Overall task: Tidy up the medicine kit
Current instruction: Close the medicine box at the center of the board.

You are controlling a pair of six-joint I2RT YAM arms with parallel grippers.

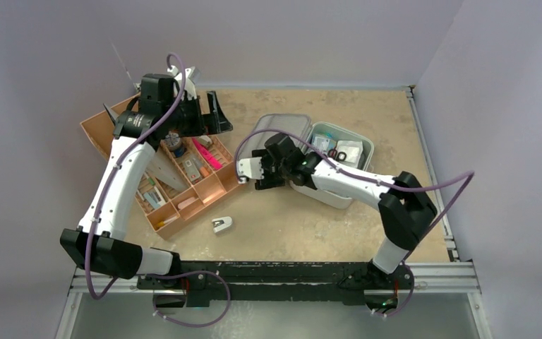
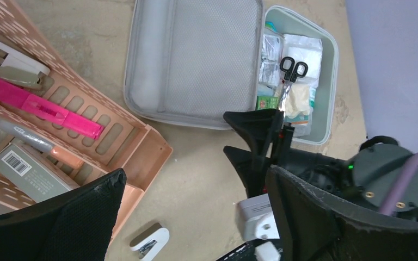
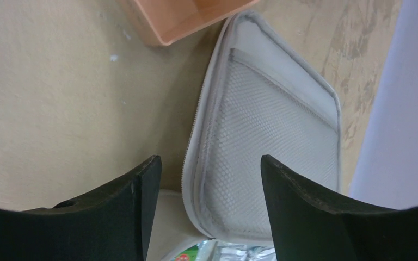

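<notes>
- As both pairs of fingers stand wide apart with nothing between them, the left gripper (image 1: 208, 116) (image 2: 196, 174) and the right gripper (image 1: 276, 150) (image 3: 210, 160) are entered as released and empty.
- Medicine kit (image 1: 332, 196) (image 2: 196, 60) (image 3: 266, 136): light grey zip case, lying open on the table. Its mesh-pocket lid is flat just below and ahead of the right gripper's fingertips. Its filled base sits behind those tips, under the right forearm.
- Scissors (image 1: 336, 154) (image 2: 293, 68): black handles, lying in the kit's base on white packets.
- Tan-orange organizer tray (image 1: 95, 131) (image 2: 152, 147): below the left gripper. One corner shows just beyond the lid from the right gripper.
- Pink marker (image 1: 207, 153) (image 2: 38, 103): in a tray compartment, under the left gripper.
- Grey box (image 2: 11, 60): in the compartment next to the marker's.
- Small white clip-like item (image 1: 221, 224) (image 2: 149, 242): on bare table, apart from both grippers, towards the arm bases.
</notes>
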